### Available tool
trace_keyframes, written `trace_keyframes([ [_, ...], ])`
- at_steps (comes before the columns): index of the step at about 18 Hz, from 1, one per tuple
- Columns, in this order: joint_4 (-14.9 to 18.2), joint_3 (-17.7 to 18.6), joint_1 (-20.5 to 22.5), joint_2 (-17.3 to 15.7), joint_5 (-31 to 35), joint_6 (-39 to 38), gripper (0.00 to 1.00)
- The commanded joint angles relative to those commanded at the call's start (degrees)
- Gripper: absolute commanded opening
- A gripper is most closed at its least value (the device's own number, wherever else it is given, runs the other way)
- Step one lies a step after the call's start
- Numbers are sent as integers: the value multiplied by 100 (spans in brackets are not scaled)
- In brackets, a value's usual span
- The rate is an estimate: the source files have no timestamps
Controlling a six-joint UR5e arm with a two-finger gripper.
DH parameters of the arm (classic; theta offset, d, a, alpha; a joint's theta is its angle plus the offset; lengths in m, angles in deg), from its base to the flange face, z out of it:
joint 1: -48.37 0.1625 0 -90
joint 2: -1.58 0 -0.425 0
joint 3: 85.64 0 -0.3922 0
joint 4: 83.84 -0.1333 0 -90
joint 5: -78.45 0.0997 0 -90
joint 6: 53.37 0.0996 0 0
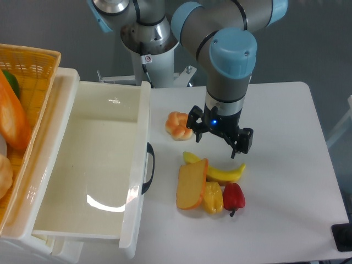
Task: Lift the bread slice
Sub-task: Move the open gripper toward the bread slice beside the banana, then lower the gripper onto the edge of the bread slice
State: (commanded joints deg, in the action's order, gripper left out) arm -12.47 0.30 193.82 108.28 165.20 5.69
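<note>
The bread slice (191, 186) is a flat pale orange slab with a darker crust rim. It lies on the white table, leaning on a yellow pepper (213, 198) and overlapping a yellow banana (223, 172). My gripper (219, 144) hangs open and empty above the table. It is just behind the banana, up and to the right of the slice. One finger (194, 133) is near the orange bun (177, 125) and the other finger (243, 144) is to the right.
A red pepper (234, 198) lies right of the yellow pepper. A large white bin (93, 165) with a black handle (148, 168) stands left of the food. A yellow basket (25, 110) with toy food sits at the far left. The robot base (148, 44) is behind.
</note>
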Motion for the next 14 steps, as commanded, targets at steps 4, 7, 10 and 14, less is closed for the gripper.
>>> trace_keyframes([
  [4,-229,212,-9,0,18,-123,100],
  [7,-229,212,-18,26,9,-105,100],
  [10,-238,317,-26,96,9,-132,100],
  [14,-448,511,-26,307,17,-149,100],
])
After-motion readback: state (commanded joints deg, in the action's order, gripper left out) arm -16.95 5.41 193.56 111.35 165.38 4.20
